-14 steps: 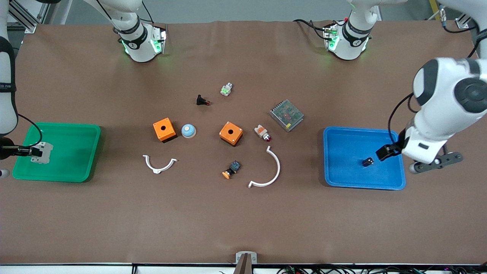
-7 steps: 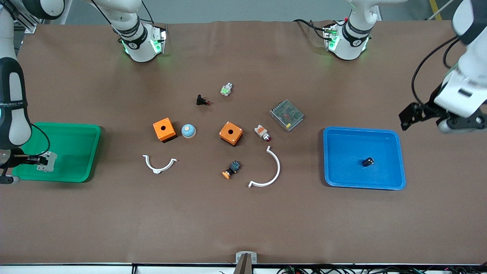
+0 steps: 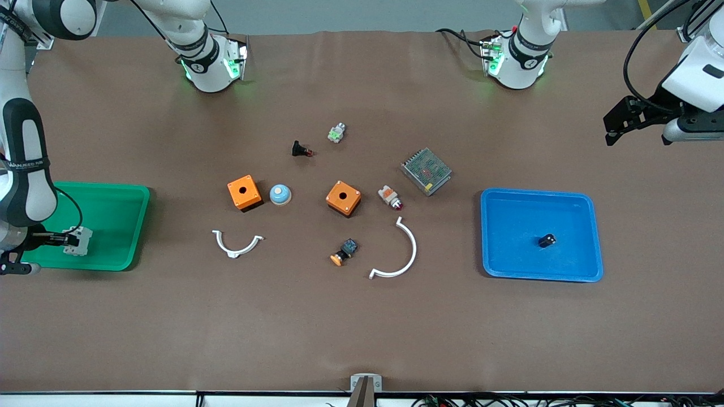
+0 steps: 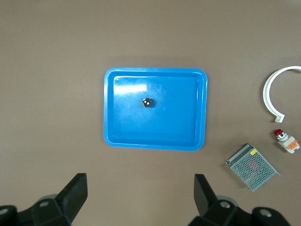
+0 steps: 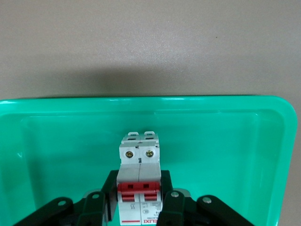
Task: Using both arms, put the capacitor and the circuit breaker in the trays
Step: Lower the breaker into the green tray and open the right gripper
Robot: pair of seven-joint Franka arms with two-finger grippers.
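1. Right wrist view shows the right end effector [image 5: 139,200] pinching the circuit breaker [image 5: 139,181], a white-grey moulded block with two red toggle levers and two screw heads on its face, held inside the green tray [image 5: 263,122].
2. That tray is glossy plastic with rounded corners and a raised rim; it sits on the bench [image 5: 150,42], which is covered in matte brown sheet.
3. Front view places the circuit breaker [image 3: 78,241] in the green tray [image 3: 113,195] at the right arm's end of the bench, with the right end effector [image 3: 59,240] closed on it; the levers and screws are not readable there.
4. Left wrist view shows the left end effector [image 4: 141,193] with its black fingers spread wide and holding nothing.
5. It looks down on the blue tray [image 4: 109,108], smooth and shiny, with the capacitor [image 4: 147,102] lying in it as a small dark round stub.
6. Front view has the left end effector [image 3: 622,121] up over bare bench at the left arm's end, and the capacitor [image 3: 546,241] in the blue tray [image 3: 509,198].
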